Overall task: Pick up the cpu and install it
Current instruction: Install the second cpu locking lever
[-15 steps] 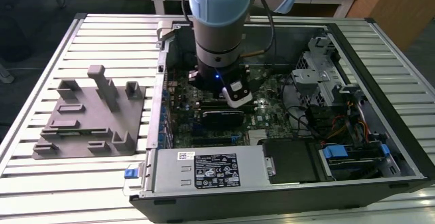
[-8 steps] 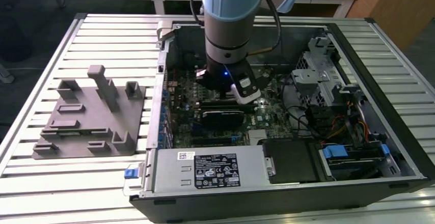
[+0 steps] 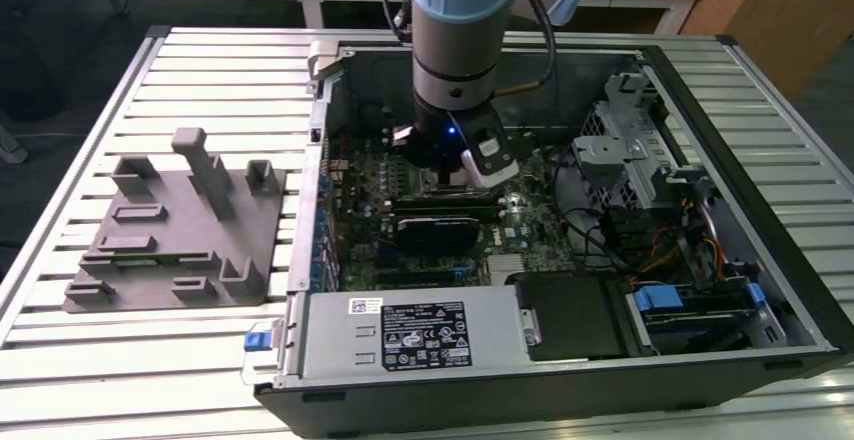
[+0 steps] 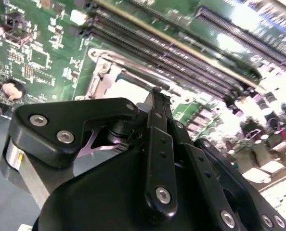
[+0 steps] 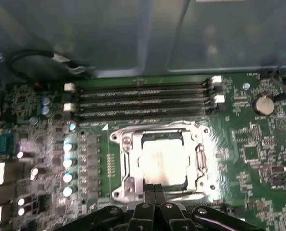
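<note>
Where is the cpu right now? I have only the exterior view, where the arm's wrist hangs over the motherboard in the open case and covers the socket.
Observer: In the first wrist view the cpu lies flat inside the metal socket frame, silver top up.
Operator: Is the gripper holding it?
Observer: No. The gripper is shut with its fingertips pressed together and nothing between them, by the frame's edge.
Operator: What runs beside the socket?
Observer: Long memory slots lie side by side along one side of the frame.
</note>
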Controlling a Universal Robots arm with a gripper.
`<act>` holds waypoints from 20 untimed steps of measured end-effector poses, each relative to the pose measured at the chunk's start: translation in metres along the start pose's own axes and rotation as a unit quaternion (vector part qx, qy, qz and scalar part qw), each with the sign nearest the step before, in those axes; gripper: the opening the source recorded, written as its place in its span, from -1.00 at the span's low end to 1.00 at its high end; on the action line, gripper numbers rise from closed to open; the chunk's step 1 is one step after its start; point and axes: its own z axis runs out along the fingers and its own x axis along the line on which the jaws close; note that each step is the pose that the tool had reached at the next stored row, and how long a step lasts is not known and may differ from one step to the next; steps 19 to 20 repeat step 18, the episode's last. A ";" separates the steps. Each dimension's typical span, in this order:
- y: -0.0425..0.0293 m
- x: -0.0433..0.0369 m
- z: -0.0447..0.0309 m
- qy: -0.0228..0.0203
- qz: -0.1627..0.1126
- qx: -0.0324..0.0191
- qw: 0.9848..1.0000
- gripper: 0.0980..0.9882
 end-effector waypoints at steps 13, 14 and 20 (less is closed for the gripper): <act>0.0204 -0.0139 0.0047 -0.001 -0.001 0.016 1.000 -0.98; 0.0204 -0.0139 0.0047 -0.001 -0.001 0.016 1.000 -0.98; 0.0204 -0.0141 0.0047 -0.001 -0.001 0.016 1.000 -0.98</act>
